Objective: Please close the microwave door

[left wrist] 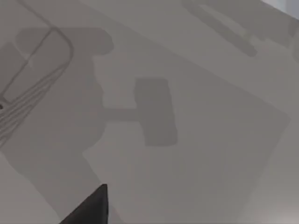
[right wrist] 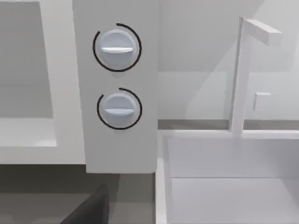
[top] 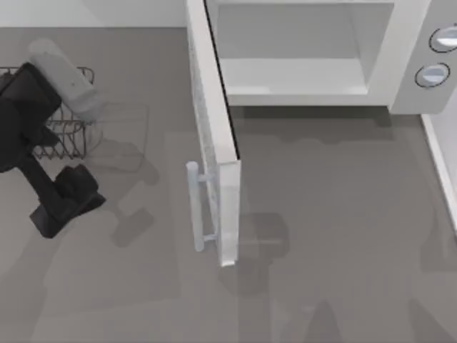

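Wire rack (top: 68, 121) left of microwave door (top: 214, 136)

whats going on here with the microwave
The microwave sits at the far side of the table with its cavity exposed. The microwave door is swung wide open, sticking out toward the near edge, its bar handle facing the table's left. Nothing is touching the door. The left gripper hangs over the table's left side, next to a dark wire rack, well apart from the handle. The right wrist view looks at the microwave's two knobs.
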Tool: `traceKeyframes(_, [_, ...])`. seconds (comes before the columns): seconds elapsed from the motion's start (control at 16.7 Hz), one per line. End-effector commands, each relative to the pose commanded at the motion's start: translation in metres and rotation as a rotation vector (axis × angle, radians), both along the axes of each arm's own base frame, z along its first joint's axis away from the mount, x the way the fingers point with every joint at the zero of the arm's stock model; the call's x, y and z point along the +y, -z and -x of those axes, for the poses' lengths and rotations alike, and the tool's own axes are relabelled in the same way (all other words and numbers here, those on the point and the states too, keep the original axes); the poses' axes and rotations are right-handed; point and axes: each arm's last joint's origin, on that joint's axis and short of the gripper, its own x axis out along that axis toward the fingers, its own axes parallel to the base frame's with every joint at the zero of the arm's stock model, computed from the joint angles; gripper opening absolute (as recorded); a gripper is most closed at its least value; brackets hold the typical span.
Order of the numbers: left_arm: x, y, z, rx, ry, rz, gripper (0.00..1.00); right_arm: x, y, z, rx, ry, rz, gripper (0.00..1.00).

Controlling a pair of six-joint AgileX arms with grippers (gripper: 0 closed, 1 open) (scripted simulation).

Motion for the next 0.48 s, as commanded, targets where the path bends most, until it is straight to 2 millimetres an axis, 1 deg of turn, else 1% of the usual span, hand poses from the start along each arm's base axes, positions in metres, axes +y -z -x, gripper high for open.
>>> traceKeyframes(0.24, [-0.030, -0.029, -0.046, 0.096, 0.209, -0.010, 1.00, 0.000, 0.000, 0.000, 0.000, 0.000, 0.000, 1.00])
traceKeyframes(0.36, [-0.044, -0.042, -0.065, 0.104, 0.296, -0.001, 1.00, 0.000, 0.000, 0.000, 0.000, 0.000, 0.000, 1.00])
traceKeyframes(0.48, [-0.055, -0.055, -0.078, 0.090, 0.369, 0.013, 1.00, 0.000, 0.000, 0.000, 0.000, 0.000, 0.000, 1.00])
